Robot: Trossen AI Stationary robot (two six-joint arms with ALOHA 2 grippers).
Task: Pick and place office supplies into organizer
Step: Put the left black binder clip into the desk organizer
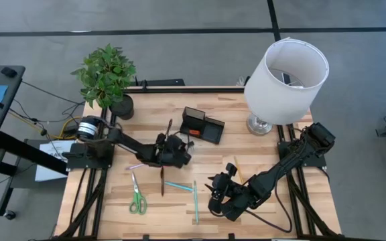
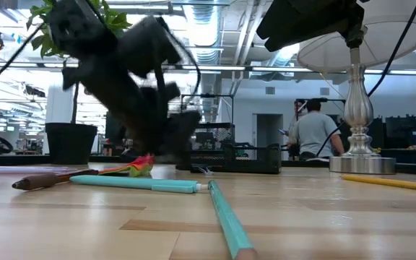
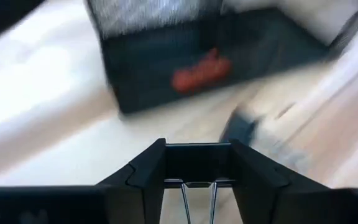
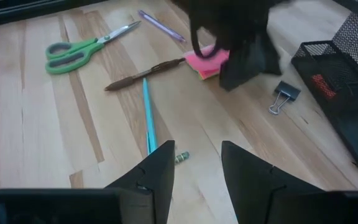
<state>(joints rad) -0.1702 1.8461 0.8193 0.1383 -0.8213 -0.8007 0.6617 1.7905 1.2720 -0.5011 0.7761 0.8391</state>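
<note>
My left gripper (image 3: 197,163) is shut on a black binder clip just short of the black mesh organizer (image 3: 185,56), in which a red eraser (image 3: 201,71) lies. From above, it (image 1: 178,150) is beside the organizer (image 1: 203,125). A second black clip (image 4: 284,96) lies on the table near the organizer (image 4: 347,93). My right gripper (image 4: 197,168) is open above bare wood, nearer the table's front (image 1: 214,197). A pink sticky pad (image 4: 207,62), green scissors (image 4: 79,53), a brown pen (image 4: 145,74), a teal pen (image 4: 148,118) and a purple pen (image 4: 160,25) lie flat. My left gripper pinches the binder clip by its black body (image 3: 197,160), one finger (image 3: 148,171) on each side. The clip's two wire handles (image 3: 197,199) run back between the fingers toward the wrist. Whether the clip is clear of the table does not show.
A white lamp (image 1: 287,80) stands at the far right and a potted plant (image 1: 106,73) at the far left corner. A teal pencil (image 1: 196,199) and a yellow pencil (image 2: 388,182) lie near my right gripper. A person (image 2: 316,133) stands in the room behind.
</note>
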